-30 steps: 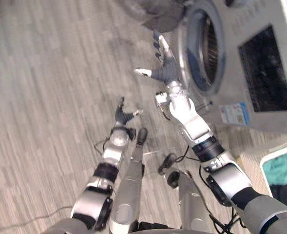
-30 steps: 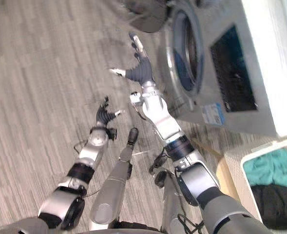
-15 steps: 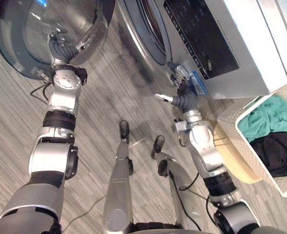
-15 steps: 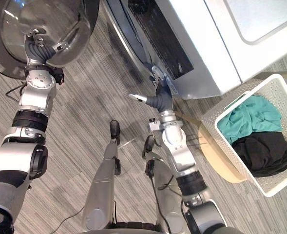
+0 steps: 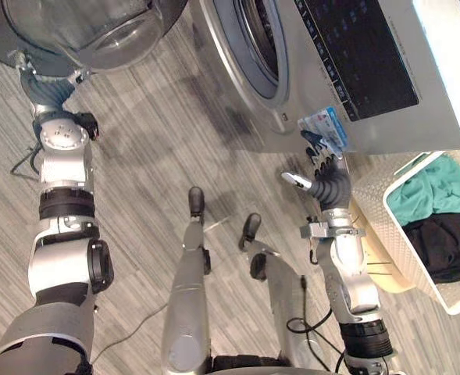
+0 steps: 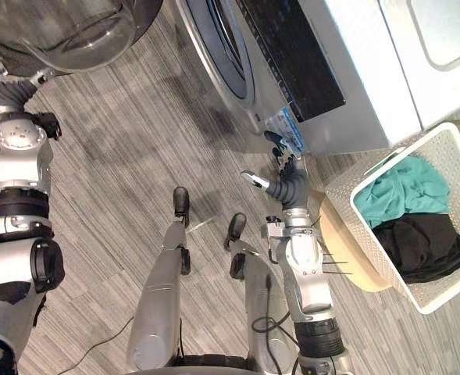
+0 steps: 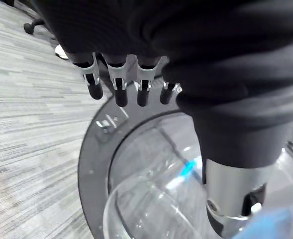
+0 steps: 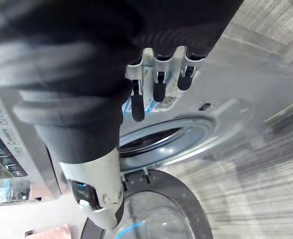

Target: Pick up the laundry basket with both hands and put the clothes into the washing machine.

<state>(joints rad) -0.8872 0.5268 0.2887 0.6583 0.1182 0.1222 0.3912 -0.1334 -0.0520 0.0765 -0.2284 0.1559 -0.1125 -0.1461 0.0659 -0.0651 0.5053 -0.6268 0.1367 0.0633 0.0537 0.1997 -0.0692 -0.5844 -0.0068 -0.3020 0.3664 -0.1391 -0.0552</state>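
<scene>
The white laundry basket (image 6: 345, 197) stands at the right on a tan round stool (image 6: 347, 251), apart from both hands. A teal cloth (image 6: 397, 187) and a black cloth (image 6: 421, 242) lie in it. The washing machine (image 5: 370, 70) fills the upper right, its drum opening (image 5: 261, 39) uncovered and its glass door (image 5: 97, 31) swung out to the upper left. My right hand (image 6: 288, 181) hangs open before the machine's lower front corner, left of the basket. My left hand (image 5: 46, 87) is open just below the door's rim, its fingers (image 7: 119, 89) relaxed and holding nothing.
Grey striped floor (image 5: 151, 156) spreads between the open door and the machine. The machine's dark control panel (image 5: 362, 47) is on its upright front at the top right. The right wrist view looks past the fingers (image 8: 158, 84) at the drum opening (image 8: 156, 142).
The camera has swung, so the whole scene has shifted. My right hand now sits closer to the basket, and my left hand has moved from the door's glass to below its rim.
</scene>
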